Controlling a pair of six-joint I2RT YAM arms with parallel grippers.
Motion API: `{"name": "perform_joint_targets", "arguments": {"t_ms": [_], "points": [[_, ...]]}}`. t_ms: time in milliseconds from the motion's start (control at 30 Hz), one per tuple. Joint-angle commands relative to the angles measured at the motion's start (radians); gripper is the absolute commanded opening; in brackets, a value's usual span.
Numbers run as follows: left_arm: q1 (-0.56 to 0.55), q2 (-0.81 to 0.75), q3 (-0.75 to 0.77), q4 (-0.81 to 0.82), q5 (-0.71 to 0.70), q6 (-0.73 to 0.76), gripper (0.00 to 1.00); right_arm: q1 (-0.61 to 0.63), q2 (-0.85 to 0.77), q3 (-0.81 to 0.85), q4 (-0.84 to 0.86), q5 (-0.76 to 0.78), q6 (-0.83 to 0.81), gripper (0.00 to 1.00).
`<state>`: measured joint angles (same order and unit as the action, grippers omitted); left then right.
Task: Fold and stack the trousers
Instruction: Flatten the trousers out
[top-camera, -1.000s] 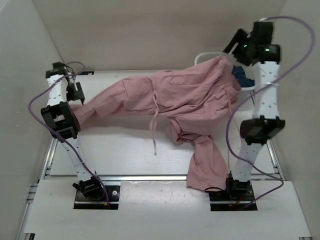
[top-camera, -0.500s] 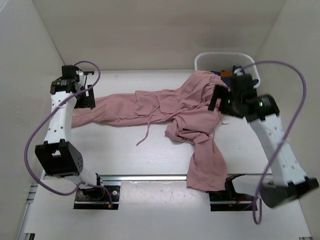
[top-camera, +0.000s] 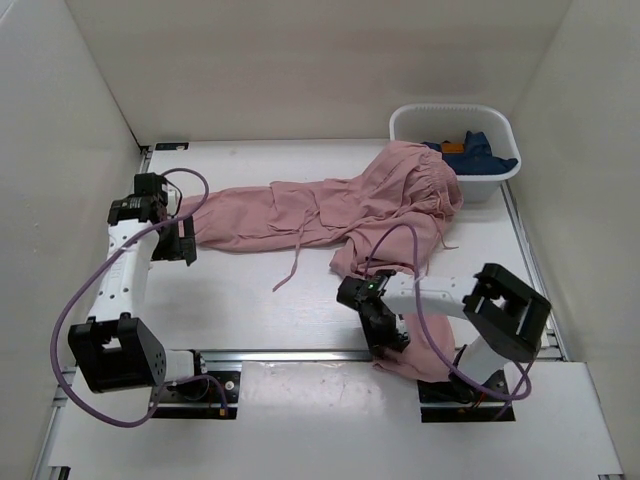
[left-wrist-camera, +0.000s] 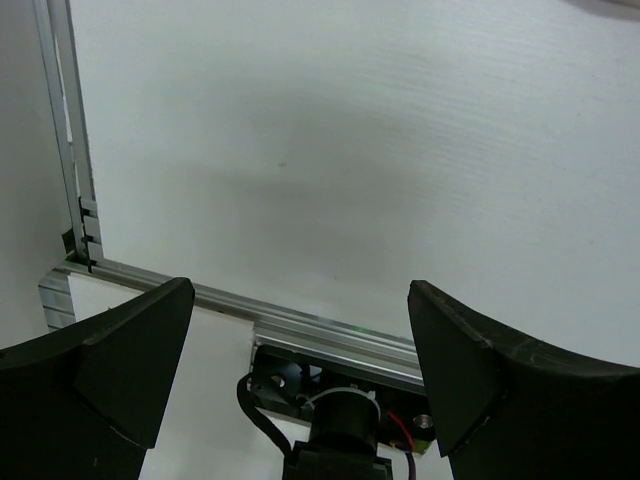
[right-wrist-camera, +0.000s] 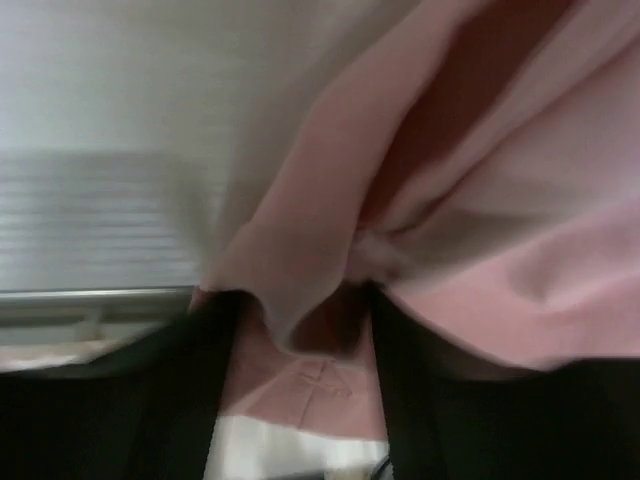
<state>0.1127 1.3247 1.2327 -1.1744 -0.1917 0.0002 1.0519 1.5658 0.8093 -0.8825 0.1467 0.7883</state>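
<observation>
Between the fingers of the right gripper (top-camera: 388, 335) lay a fold of the trousers (top-camera: 330, 205), which sprawled unfolded beyond it; whether it gripped, I couldn't tell. Just beside one leg's end, the left gripper (top-camera: 184, 240) gaped wide, empty; all folding and stacking remained.

the trousers (top-camera: 340, 205) lie across the middle of the table (top-camera: 240, 300). one leg runs left, its end hidden behind the left gripper (top-camera: 186, 240), which hangs over bare table at the left side. the waist lies at the far right, against the left wall of a bin (top-camera: 492, 183) in the far right corner; another garment (top-camera: 480, 150) sits in the bin. the other leg runs near, over the rail (top-camera: 300, 355) by the right arm's base, with the right gripper (top-camera: 388, 335) at its left edge and cloth between the fingers. the drawstring (top-camera: 290, 272) trails near of the left leg.
</observation>
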Motion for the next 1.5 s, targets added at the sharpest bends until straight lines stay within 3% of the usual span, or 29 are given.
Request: {"name": "perform_joint_targets", "arguments": {"t_ms": [0,33,67,100,167,267,300,400,433,467,500,567,600,667,700,767,800,833,867,900,967,1067,1100,1233,1300,1467], "points": [[-0.004,-0.062,-0.031,0.005,0.0,0.0,1.0,0.003,0.063,0.033,0.103,-0.016,0.016,0.47],[-0.004,-0.077,-0.032,-0.004,0.0,0.0,1.0,0.003,0.095,0.059,0.103,-0.03,-0.035,0.34],[-0.004,-0.078,-0.044,-0.004,0.0,0.0,1.0,0.003,0.109,0.138,0.103,-0.03,-0.059,0.03],[-0.004,-0.091,-0.056,-0.004,0.0,0.0,1.0,0.013,0.125,0.19,0.07,-0.009,-0.085,0.0],[0.005,-0.105,-0.067,-0.004,0.0,0.0,1.0,0.013,0.178,0.316,0.048,-0.009,-0.18,0.0],[0.018,-0.127,-0.067,-0.014,-0.02,0.0,1.0,0.013,0.304,0.705,-0.021,-0.059,-0.301,0.0],[0.034,-0.127,-0.052,-0.024,-0.02,0.0,1.0,0.022,0.35,0.971,-0.056,-0.059,-0.332,0.0],[0.082,-0.146,0.004,-0.033,-0.061,0.0,1.0,0.022,0.595,1.412,-0.202,-0.185,-0.419,0.0],[0.096,-0.147,0.031,-0.024,-0.096,0.0,1.0,0.013,0.732,1.684,-0.248,-0.238,-0.428,0.0],[0.111,-0.147,0.045,-0.015,-0.112,0.0,1.0,-0.003,0.785,1.776,-0.248,-0.295,-0.428,0.0],[0.146,-0.159,0.057,0.005,-0.121,0.0,1.0,-0.012,0.815,1.81,-0.224,-0.352,-0.416,0.11],[0.176,-0.169,0.077,0.027,-0.143,0.0,1.0,-0.026,0.792,1.67,-0.084,-0.566,-0.425,0.46],[0.176,-0.17,0.077,0.038,-0.152,0.0,1.0,-0.026,0.768,1.639,-0.057,-0.628,-0.473,0.75],[0.176,-0.17,0.05,0.047,-0.126,0.0,1.0,-0.009,0.751,1.694,-0.087,-0.679,-0.562,0.99],[0.176,-0.17,0.039,0.047,-0.103,0.0,1.0,-0.009,0.697,1.708,-0.107,-0.608,-0.611,0.99],[0.176,-0.17,-0.008,0.036,-0.042,0.0,1.0,-0.032,0.589,1.542,-0.055,-0.456,-0.583,0.99],[0.176,-0.16,-0.03,0.036,-0.025,0.0,1.0,-0.062,0.45,1.442,-0.018,-0.406,-0.514,0.99],[0.176,-0.16,-0.051,0.036,-0.006,0.0,1.0,-0.148,0.375,1.332,0.025,-0.324,-0.467,0.99],[0.176,-0.16,-0.099,0.036,0.047,0.0,1.0,-0.199,0.302,1.115,0.092,-0.271,-0.415,0.99],[0.156,-0.15,-0.126,0.051,0.073,0.0,1.0,-0.257,0.166,1.019,0.109,-0.227,-0.37,0.99],[0.088,-0.15,-0.224,0.09,0.132,0.0,1.0,-0.442,0.049,0.783,0.12,-0.136,-0.266,0.99],[-0.038,-0.128,-0.339,0.197,0.121,0.0,1.0,-0.708,-0.097,0.619,0.111,-0.084,-0.236,0.96],[-0.074,-0.119,-0.366,0.226,0.11,0.0,1.0,-0.818,-0.11,0.596,0.111,-0.1,-0.253,0.96],[-0.247,-0.094,-0.492,0.36,0.11,0.0,1.0,-0.996,-0.084,0.55,0.223,-0.127,-0.366,0.99],[-0.339,-0.094,-0.58,0.453,0.088,0.0,1.0,-1.059,-0.008,0.582,0.269,-0.14,-0.406,0.99],[-0.441,-0.039,-0.656,0.495,0.11,0.0,1.0,-1.109,0.172,0.636,0.367,-0.179,-0.437,0.99]]}}
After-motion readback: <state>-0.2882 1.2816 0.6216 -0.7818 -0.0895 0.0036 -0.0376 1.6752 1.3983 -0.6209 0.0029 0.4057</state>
